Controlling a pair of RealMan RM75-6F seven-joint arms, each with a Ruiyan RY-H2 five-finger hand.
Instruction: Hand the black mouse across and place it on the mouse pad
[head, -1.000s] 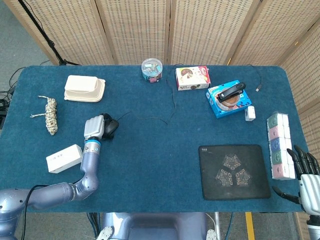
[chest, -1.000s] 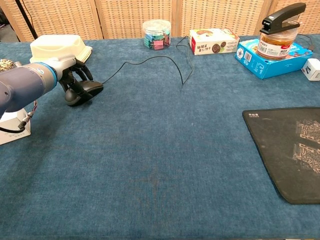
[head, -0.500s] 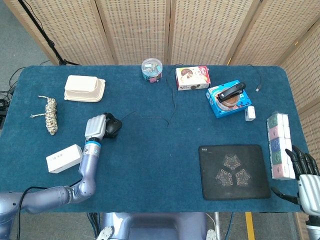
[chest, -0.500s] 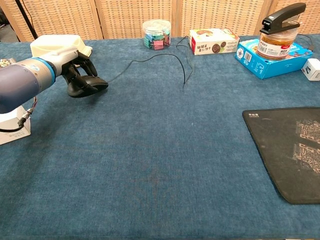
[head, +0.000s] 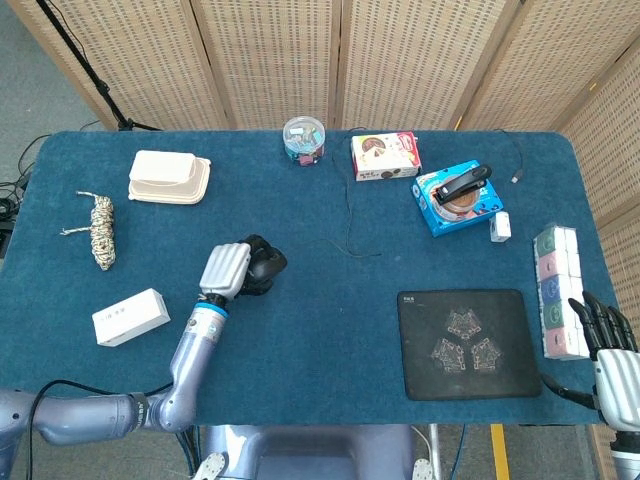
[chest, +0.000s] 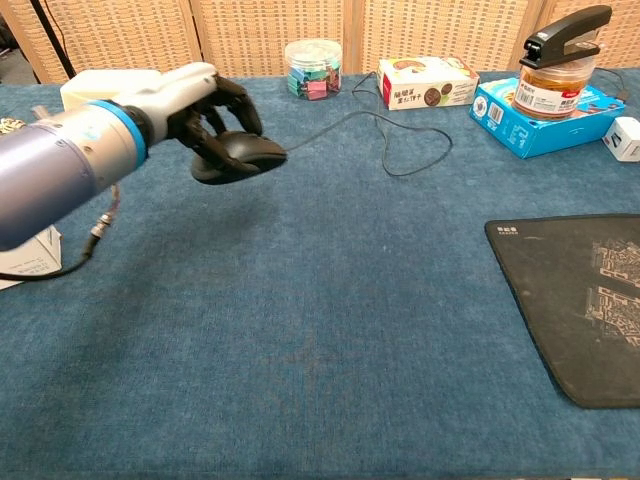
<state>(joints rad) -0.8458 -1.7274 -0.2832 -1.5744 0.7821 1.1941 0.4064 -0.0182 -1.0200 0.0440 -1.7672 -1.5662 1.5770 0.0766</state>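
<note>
My left hand (head: 228, 270) (chest: 205, 112) grips the black mouse (head: 266, 267) (chest: 240, 158) from above and holds it off the blue table, left of the middle. The mouse's thin black cable (head: 348, 222) (chest: 395, 140) trails back across the cloth toward the far edge. The black mouse pad (head: 464, 341) (chest: 580, 300) lies flat at the front right with nothing on it. At the table's front right corner my right hand (head: 605, 345) hangs with its fingers spread and nothing in it, beside the pad's right edge.
A white lidded box (head: 168, 177), a rope bundle (head: 101, 229) and a small white carton (head: 128, 316) lie on the left. At the back stand a clip jar (head: 303, 139), a snack box (head: 385, 156) and a blue box with a stapler (head: 458, 196). Stacked cubes (head: 560, 290) line the right edge.
My left hand has lifted the mouse and carried it right, toward the table's middle, and the cable has been dragged along into a new loop. The right hand has barely moved.
</note>
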